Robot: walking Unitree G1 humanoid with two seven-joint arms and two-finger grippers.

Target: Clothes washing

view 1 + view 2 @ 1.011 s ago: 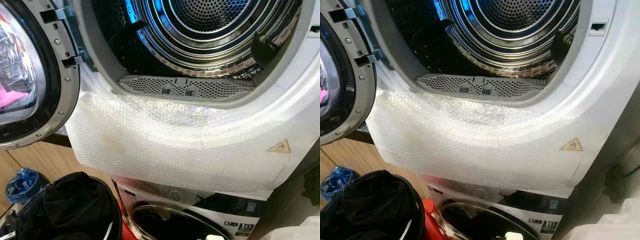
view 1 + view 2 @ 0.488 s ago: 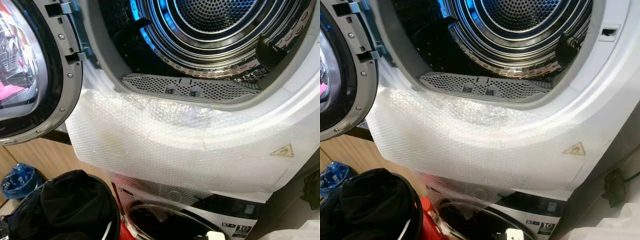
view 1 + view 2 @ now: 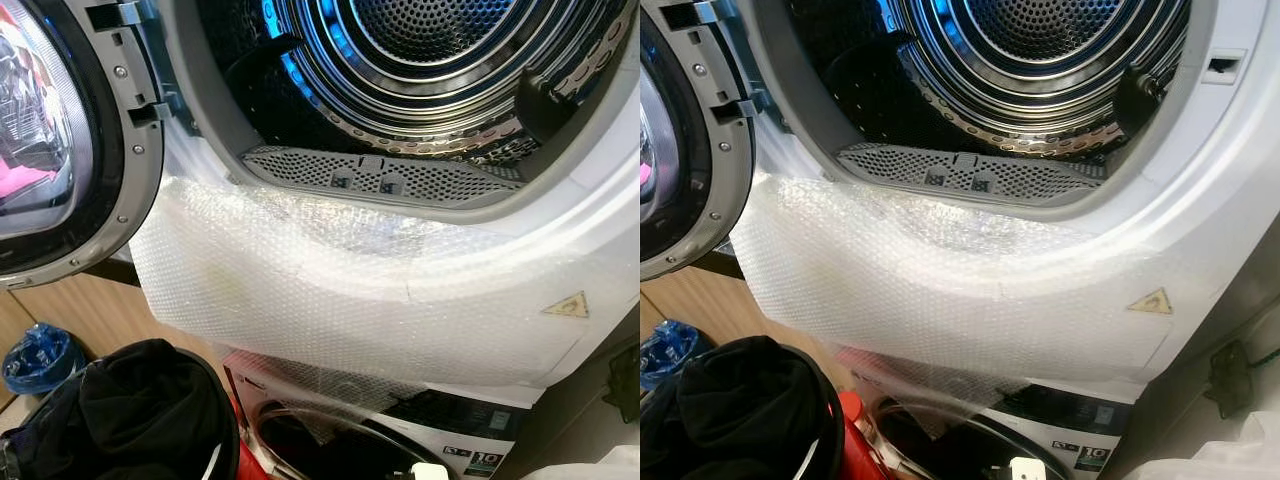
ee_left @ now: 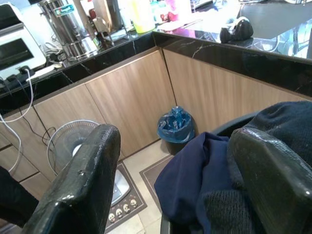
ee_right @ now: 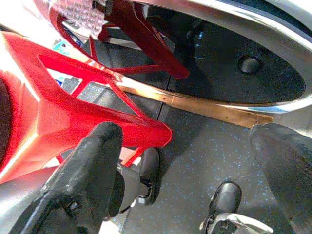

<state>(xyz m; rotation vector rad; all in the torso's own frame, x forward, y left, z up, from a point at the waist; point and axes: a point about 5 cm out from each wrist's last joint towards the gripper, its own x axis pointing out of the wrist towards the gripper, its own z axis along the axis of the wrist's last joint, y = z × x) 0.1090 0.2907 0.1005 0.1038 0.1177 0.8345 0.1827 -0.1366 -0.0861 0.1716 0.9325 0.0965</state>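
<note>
The dark clothes (image 3: 140, 410) are sitting in a black basket (image 3: 228, 420) below the open drum (image 3: 430, 60) of the top machine, with the left gripper (image 4: 170, 180) spreading wide beside them and the right gripper (image 5: 190, 170) spreading wide near the red frame (image 5: 58, 112).

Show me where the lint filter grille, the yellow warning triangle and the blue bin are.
lint filter grille (image 3: 375, 178), left eye view, middle of the perforated strip.
yellow warning triangle (image 3: 565, 304), left eye view, centre of the sticker.
blue bin (image 4: 175, 126), left wrist view, its blue liner.
</note>
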